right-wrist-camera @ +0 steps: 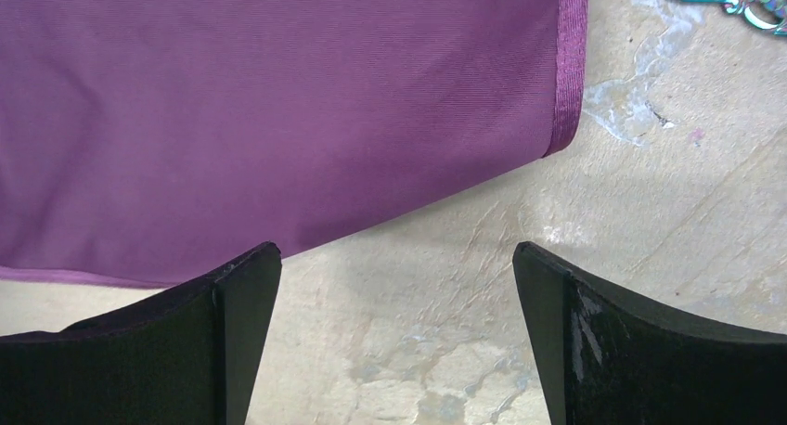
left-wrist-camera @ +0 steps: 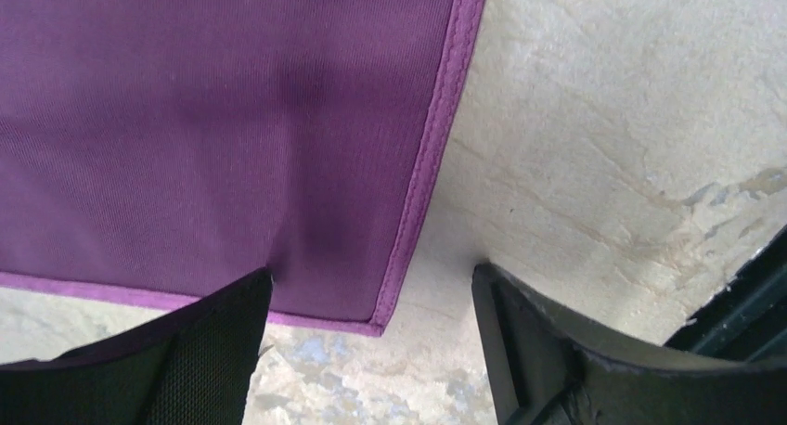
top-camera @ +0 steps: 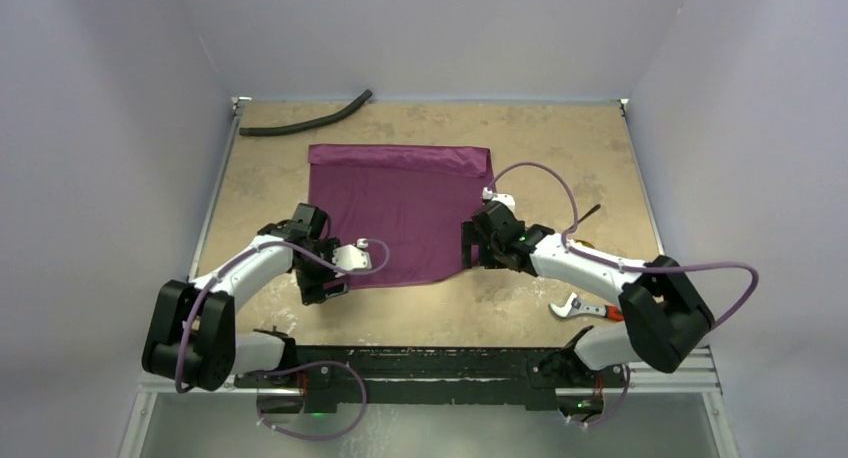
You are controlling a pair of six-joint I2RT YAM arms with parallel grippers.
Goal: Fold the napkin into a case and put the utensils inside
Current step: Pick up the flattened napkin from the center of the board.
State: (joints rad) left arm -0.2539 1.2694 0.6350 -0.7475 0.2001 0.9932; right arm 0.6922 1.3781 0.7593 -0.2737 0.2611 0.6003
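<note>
On the tan table [top-camera: 520,318], both grippers hang spread over the near corners of the napkin [top-camera: 400,213].
Lying flat mid-table, the purple napkin has its far edge turned over in a narrow band. On the left gripper [left-wrist-camera: 371,275] the fingers stand wide apart and pinch nothing; the near-left corner lies between them, with one finger overlapping the hem. On the right gripper [right-wrist-camera: 397,251] the fingers are equally wide and empty, straddling bare table just short of the near-right corner. A black hose [top-camera: 305,123] lies at the far left, and a red-handled tool [top-camera: 585,308] sits beside the right arm, well apart from the cloth.
</note>
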